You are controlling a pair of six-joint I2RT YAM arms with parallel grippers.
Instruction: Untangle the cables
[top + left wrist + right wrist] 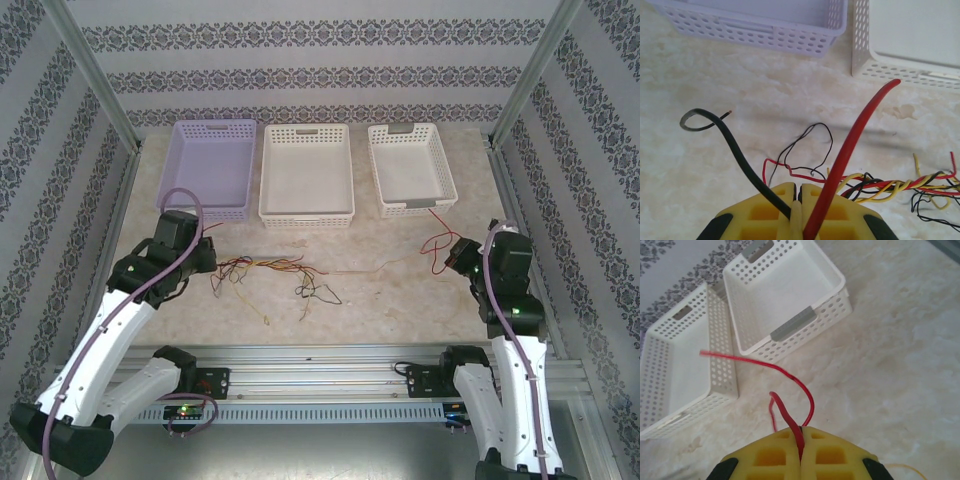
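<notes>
1. The left gripper (205,250) sits at the left of the table (380,310), just near of the purple basket. In the left wrist view (797,192) its yellow fingers (775,205) are nearly closed, with a slight gap. They pinch a black cable (735,145) that curls off to the left and a red cable (855,145) that rises toward the far right.
2. The purple basket (207,212) stands at the far left of a row of three, its perforated wall (765,30) just beyond the left gripper.
3. The cables (265,268) lie on the table right of the left gripper, near of the baskets. They form a twisted bundle of red, yellow and black (900,186), with loose black loops at its right end and one yellow end straying nearer. A faint thin line runs on to the right; where it ends I cannot tell.
4. The middle white basket (305,218) stands beyond the bundle, beside the purple one (890,70), and also shows in the right wrist view (720,355).
5. The right white basket (418,206) has grey handles (825,315).
6. A red strand (437,240) loops upward and off to the left (790,377) from the right gripper.
7. The right gripper (455,255) is at the table's right, near of that basket. Its fingers are clamped tight on the red strand (801,432).
</notes>
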